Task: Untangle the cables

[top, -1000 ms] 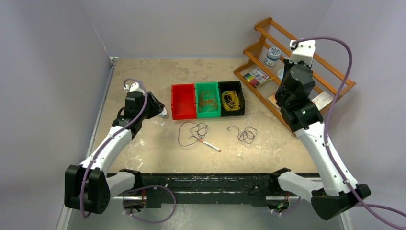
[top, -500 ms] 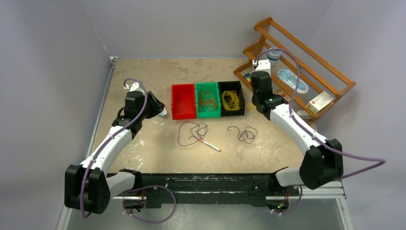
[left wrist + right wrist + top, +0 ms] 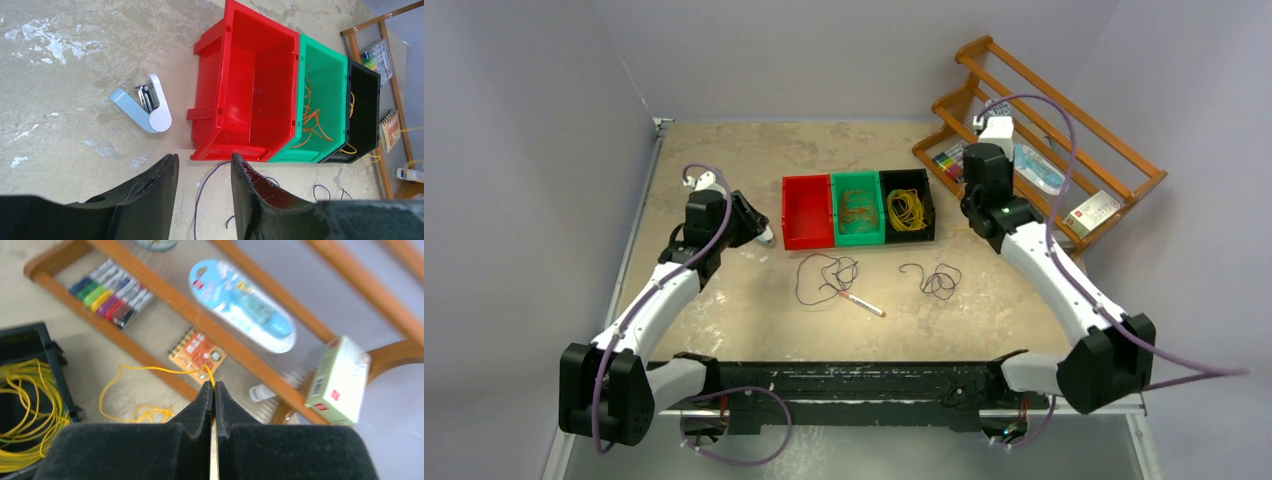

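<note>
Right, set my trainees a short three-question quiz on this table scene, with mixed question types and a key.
1. True or false: the red bin has cables lying in it.
2. What colour is the cable pinched by the right gripper? A orange, B yellow, C purple.
3. Fill the gap: the left gripper is ___ and holds nothing.

Key: 1 false; 2 B; 3 open.
</note>
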Robot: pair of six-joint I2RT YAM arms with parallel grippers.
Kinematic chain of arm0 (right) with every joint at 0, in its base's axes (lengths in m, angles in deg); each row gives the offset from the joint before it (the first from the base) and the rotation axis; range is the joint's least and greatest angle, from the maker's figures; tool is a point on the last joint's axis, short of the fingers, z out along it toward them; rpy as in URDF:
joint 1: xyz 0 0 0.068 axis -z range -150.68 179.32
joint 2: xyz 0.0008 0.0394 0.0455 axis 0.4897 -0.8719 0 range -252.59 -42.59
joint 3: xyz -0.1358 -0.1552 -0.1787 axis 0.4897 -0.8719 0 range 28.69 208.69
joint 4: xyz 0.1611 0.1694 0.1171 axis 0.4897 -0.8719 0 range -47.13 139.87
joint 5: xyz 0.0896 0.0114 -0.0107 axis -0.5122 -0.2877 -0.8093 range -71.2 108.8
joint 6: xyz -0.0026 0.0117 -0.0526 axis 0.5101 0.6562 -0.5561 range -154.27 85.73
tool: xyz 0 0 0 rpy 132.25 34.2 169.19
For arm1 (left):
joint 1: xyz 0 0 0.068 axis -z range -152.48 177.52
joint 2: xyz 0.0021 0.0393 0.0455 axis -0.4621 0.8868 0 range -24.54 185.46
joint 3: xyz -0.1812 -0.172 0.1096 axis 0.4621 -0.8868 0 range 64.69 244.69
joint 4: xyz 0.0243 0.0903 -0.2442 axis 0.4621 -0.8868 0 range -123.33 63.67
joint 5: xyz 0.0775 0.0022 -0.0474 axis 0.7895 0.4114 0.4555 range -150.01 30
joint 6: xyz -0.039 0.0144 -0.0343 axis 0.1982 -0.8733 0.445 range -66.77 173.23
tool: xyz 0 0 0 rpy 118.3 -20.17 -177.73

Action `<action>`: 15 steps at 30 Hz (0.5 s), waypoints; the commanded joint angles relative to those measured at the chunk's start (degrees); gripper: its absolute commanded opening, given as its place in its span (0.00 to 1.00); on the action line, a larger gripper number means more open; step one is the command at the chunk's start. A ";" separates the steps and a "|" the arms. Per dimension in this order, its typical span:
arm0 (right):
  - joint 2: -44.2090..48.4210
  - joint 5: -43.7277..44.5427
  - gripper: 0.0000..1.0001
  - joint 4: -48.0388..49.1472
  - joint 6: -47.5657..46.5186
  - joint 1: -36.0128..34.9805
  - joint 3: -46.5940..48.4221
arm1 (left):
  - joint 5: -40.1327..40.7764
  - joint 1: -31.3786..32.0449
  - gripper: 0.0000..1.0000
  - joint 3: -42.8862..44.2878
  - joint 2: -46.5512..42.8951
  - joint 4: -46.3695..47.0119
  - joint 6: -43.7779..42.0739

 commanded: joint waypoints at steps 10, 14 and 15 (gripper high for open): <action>9.84 5.44 0.00 0.22 -6.92 0.51 10.65 | -1.34 -0.42 0.42 1.46 0.03 3.31 0.04; 10.96 -0.71 0.00 3.75 -9.19 0.43 12.10 | -1.55 -0.42 0.42 1.14 0.39 4.06 0.54; 11.18 -2.75 0.00 4.23 -8.91 0.45 12.50 | -1.66 -0.42 0.42 1.10 0.44 4.20 0.76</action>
